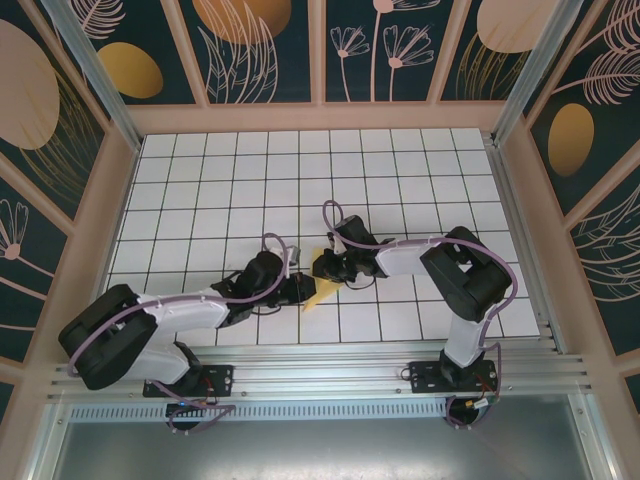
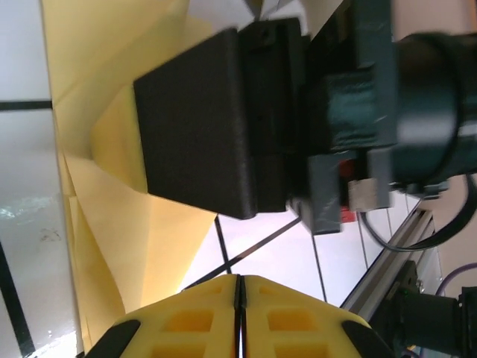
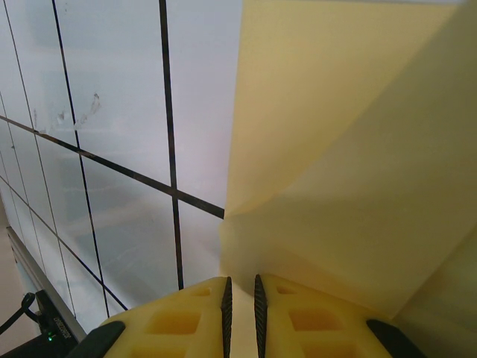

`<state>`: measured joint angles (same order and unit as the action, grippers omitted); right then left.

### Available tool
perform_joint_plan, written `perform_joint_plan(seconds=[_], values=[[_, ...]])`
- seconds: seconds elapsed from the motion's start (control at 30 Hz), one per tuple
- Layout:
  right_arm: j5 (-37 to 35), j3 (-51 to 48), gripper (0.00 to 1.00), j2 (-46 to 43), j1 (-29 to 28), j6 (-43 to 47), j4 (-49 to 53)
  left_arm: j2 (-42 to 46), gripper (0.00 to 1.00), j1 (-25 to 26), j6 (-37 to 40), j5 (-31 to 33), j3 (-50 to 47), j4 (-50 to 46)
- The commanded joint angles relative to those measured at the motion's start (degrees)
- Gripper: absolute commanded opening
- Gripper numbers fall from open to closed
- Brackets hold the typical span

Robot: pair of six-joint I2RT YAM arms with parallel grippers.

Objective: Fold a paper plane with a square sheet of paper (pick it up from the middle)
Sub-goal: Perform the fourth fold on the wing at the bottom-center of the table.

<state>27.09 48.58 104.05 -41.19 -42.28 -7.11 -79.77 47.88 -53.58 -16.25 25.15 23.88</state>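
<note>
Robot lab test cell, not a home or a shop. White gridded tabletop [image 1: 400, 160], aluminium extrusion rail [image 1: 330, 372] along the near edge with two robot arms [image 1: 170, 315] bolted to it, metal frame posts, printed botanical wall panels [image 1: 260, 40] boxing in left, right and far sides.

right gripper [image 3: 241, 306] | pinches yellow paper [image 3: 343, 149] | gridded table [image 3: 104, 149] at left
</note>
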Motion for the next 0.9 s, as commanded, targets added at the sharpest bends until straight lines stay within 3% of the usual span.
perform_joint_plan(seconds=[0.0,0.37,0.67,0.87], values=[[-1.87,-0.9,0.2,2.06,0.5,0.52,1.23,-4.02,0.1,-0.25,0.27,-3.46,0.11,3.06],[-2.04,-0.76,0.2,2.29,0.5,0.69,1.69,-6.48,0.1,-0.25,0.95,1.55,-2.02,-2.29],[-2.04,-0.68,0.2,2.77,0.5,0.56,1.66,-7.94,0.09,-0.27,2.19,0.9,-3.61,-4.71],[-2.13,-0.37,0.2,2.83,0.5,0.63,1.92,-6.87,0.09,-0.24,3.66,4.03,-2.73,-11.5]])
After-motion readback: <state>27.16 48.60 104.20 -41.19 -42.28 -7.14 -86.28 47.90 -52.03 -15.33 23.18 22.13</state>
